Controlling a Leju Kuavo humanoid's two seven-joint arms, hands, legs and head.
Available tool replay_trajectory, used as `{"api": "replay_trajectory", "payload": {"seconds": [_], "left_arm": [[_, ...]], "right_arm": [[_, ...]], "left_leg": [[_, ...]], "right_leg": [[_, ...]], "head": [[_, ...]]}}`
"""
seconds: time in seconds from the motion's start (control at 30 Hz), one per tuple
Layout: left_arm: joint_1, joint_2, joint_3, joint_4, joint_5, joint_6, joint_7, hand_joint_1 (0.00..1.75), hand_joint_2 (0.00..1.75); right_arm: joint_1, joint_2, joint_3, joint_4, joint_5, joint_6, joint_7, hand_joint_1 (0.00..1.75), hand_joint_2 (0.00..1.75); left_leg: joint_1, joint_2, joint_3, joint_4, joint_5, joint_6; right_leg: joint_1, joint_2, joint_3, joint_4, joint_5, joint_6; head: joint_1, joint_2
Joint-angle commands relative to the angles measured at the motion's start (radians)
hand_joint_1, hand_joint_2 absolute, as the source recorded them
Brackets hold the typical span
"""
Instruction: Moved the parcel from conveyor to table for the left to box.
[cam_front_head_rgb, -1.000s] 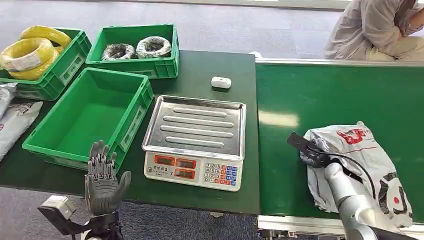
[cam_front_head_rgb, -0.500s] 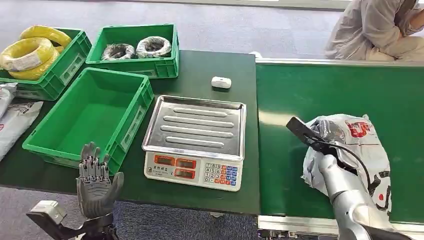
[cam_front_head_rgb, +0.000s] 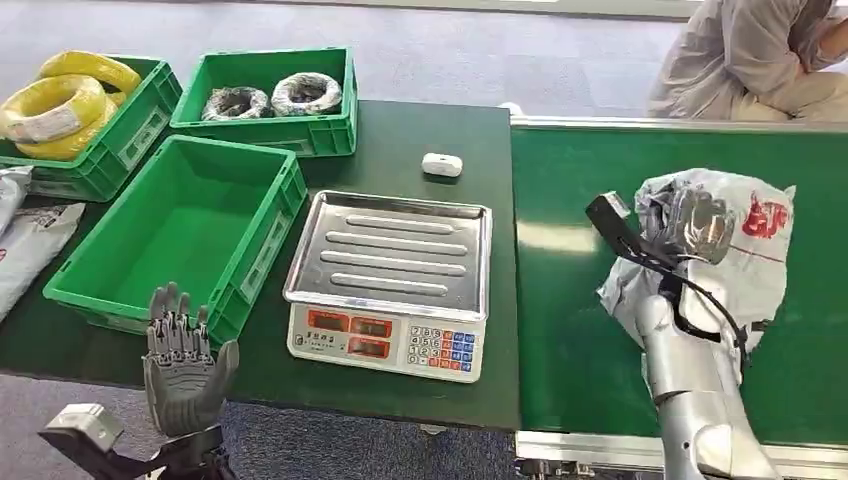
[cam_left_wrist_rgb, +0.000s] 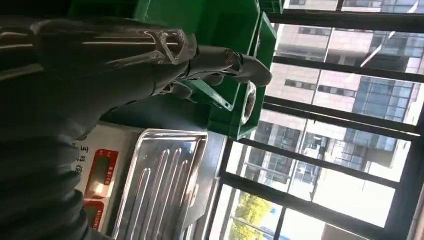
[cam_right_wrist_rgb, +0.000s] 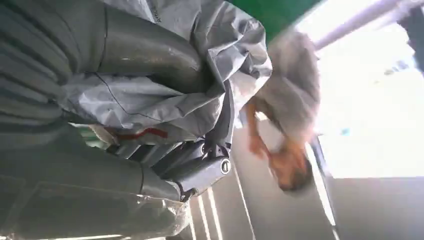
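The right robot hand (cam_front_head_rgb: 690, 222) is gripping the grey parcel (cam_front_head_rgb: 730, 250) above the conveyor (cam_front_head_rgb: 570, 300), right of the scale (cam_front_head_rgb: 392, 283). The left robot hand (cam_front_head_rgb: 183, 360) is hovering upright, fingers spread, holding nothing, beside the bench (cam_front_head_rgb: 420, 130) edge.

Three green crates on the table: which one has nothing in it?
The nearest crate, just left of the scale, in front of the left hand. The far-left crate holds yellow coils; the far-middle crate holds two grey coils.
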Motion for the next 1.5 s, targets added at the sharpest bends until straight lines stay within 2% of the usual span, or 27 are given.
{"api": "replay_trajectory", "payload": {"seconds": [0.03, 0.17, 0.2, 0.3, 0.4, 0.47, 0.67, 0.77, 0.87, 0.97, 1.03, 1.07, 1.13, 1.27, 1.4, 1.47, 1.5], "left_arm": [[-0.088, -0.02, -0.044, 0.113, -0.015, -0.008, 0.012, 0.0, 1.75], [-0.089, -0.018, -0.046, 0.113, -0.017, -0.01, 0.013, 0.0, 1.75], [-0.105, -0.012, -0.058, 0.127, -0.017, -0.026, 0.024, 0.0, 1.75], [-0.141, -0.018, -0.068, 0.171, -0.017, -0.025, 0.026, 0.0, 1.75], [-0.161, -0.019, -0.077, 0.191, -0.016, -0.032, 0.03, 0.0, 1.75], [-0.191, -0.023, -0.083, 0.216, -0.011, -0.038, 0.037, 0.0, 1.75], [-0.207, -0.028, -0.086, 0.226, -0.011, -0.038, 0.039, 0.0, 1.75], [-0.231, -0.033, -0.083, 0.235, -0.009, -0.04, 0.047, 0.0, 1.75], [-0.249, -0.039, -0.067, 0.229, -0.007, -0.037, 0.057, 0.0, 1.75], [-0.243, -0.04, -0.054, 0.22, -0.012, -0.038, 0.066, 0.0, 1.75], [-0.242, -0.043, -0.045, 0.218, -0.02, -0.045, 0.069, 0.0, 1.75], [-0.244, -0.043, -0.043, 0.22, -0.021, -0.047, 0.069, 0.0, 1.75], [-0.258, -0.049, -0.039, 0.238, -0.023, -0.052, 0.07, 0.0, 1.75], [-0.26, -0.049, -0.039, 0.238, -0.023, -0.052, 0.07, 0.0, 1.75], [-0.269, -0.056, -0.03, 0.244, -0.025, -0.055, 0.068, 0.0, 1.75], [-0.269, -0.06, -0.023, 0.244, -0.025, -0.055, 0.069, 0.0, 1.75], [-0.268, -0.062, -0.02, 0.244, -0.026, -0.055, 0.069, 0.0, 1.75]], "right_arm": [[-0.012, 0.162, 0.224, -0.302, 0.044, 0.045, 0.017, 1.75, 1.75], [-0.035, 0.162, 0.251, -0.272, 0.046, 0.035, 0.003, 1.75, 1.75], [-0.067, 0.18, 0.3, -0.237, 0.068, 0.055, -0.043, 1.75, 1.75], [-0.126, 0.237, 0.377, -0.156, 0.119, 0.057, 0.007, 1.75, 1.75], [-0.159, 0.248, 0.435, -0.096, 0.119, 0.074, -0.01, 1.75, 1.75], [-0.205, 0.283, 0.483, 0.005, 0.118, 0.072, -0.021, 1.75, 1.75], [-0.233, 0.303, 0.508, 0.074, 0.119, 0.056, -0.015, 1.75, 1.75], [-0.253, 0.349, 0.545, 0.126, 0.068, 0.064, -0.105, 1.75, 1.75], [-0.227, 0.392, 0.58, 0.125, 0.02, 0.06, -0.157, 1.75, 1.75], [-0.196, 0.404, 0.618, 0.102, 0.012, 0.078, -0.16, 1.75, 1.75], [-0.177, 0.399, 0.632, 0.071, -0.017, 0.106, -0.178, 1.75, 1.75], [-0.174, 0.397, 0.634, 0.065, -0.03, 0.115, -0.188, 1.75, 1.75], [-0.153, 0.393, 0.646, 0.038, -0.082, 0.154, -0.233, 1.75, 1.75], [-0.151, 0.393, 0.647, 0.038, -0.082, 0.154, -0.233, 1.75, 1.75], [-0.108, 0.388, 0.681, -0.011, -0.202, 0.248, -0.322, 1.75, 1.75], [-0.094, 0.379, 0.716, 0.0, -0.239, 0.276, -0.337, 1.75, 1.75], [-0.09, 0.378, 0.723, 0.012, -0.25, 0.273, -0.34, 1.75, 1.75]], "left_leg": [[-0.001, 0.008, 0.003, -0.002, 0.0, 0.0], [0.0, 0.003, 0.002, -0.002, 0.001, 0.001], [0.0, 0.003, 0.004, -0.003, 0.001, 0.001], [-0.001, 0.007, 0.003, -0.001, 0.0, 0.0], [0.0, 0.006, 0.003, -0.001, 0.0, 0.0], [0.0, 0.006, 0.007, -0.005, 0.001, 0.0], [0.0, 0.004, 0.004, -0.002, 0.001, 0.001], [0.0, 0.002, 0.004, -0.002, 0.001, 0.001], [0.0, 0.006, 0.004, -0.002, 0.0, 0.001], [0.0, 0.004, 0.005, -0.003, 0.001, 0.0], [0.001, 0.002, 0.003, -0.002, 0.0, 0.0], [0.001, 0.004, 0.008, -0.005, 0.001, 0.001], [0.001, 0.002, 0.003, -0.002, 0.001, 0.0], [0.001, 0.002, 0.004, -0.003, 0.001, 0.001], [0.001, 0.001, 0.003, -0.002, 0.001, 0.0], [0.001, 0.002, 0.007, -0.005, 0.001, 0.001], [0.001, 0.002, 0.004, -0.002, 0.001, 0.0]], "right_leg": [[0.0, 0.006, -0.001, 0.0, 0.001, -0.003], [0.0, 0.001, 0.0, -0.001, 0.001, -0.002], [0.001, 0.001, 0.002, -0.002, 0.001, -0.003], [0.0, 0.006, 0.0, 0.001, 0.001, -0.002], [0.0, 0.004, 0.0, 0.0, 0.001, -0.002], [0.001, 0.003, 0.003, -0.003, 0.002, -0.005], [0.001, 0.003, 0.002, -0.001, 0.001, -0.003], [0.001, 0.001, 0.002, -0.001, 0.001, -0.003], [0.001, 0.005, 0.002, -0.001, 0.001, -0.003], [0.001, 0.003, 0.002, -0.002, 0.0, -0.003], [0.001, 0.002, 0.001, -0.001, 0.0, -0.002], [0.002, 0.001, 0.005, -0.004, 0.001, -0.005], [0.002, 0.001, 0.001, -0.001, 0.0, -0.002], [0.002, 0.0, 0.002, -0.002, 0.001, -0.003], [0.002, 0.0, 0.001, -0.001, 0.0, -0.002], [0.002, -0.001, 0.005, -0.005, 0.001, -0.004], [0.002, 0.001, 0.002, -0.002, 0.0, -0.003]], "head": [[-0.001, 0.0], [0.0, 0.0], [0.0, 0.0], [0.0, 0.0], [-0.001, 0.0], [0.0, 0.0], [0.0, 0.0], [0.0, 0.0], [0.0, 0.0], [0.0, 0.0], [0.0, 0.0], [0.0, 0.0], [0.0, 0.0], [0.0, 0.0], [0.0, 0.0], [0.0, 0.0], [0.0, 0.0]]}}
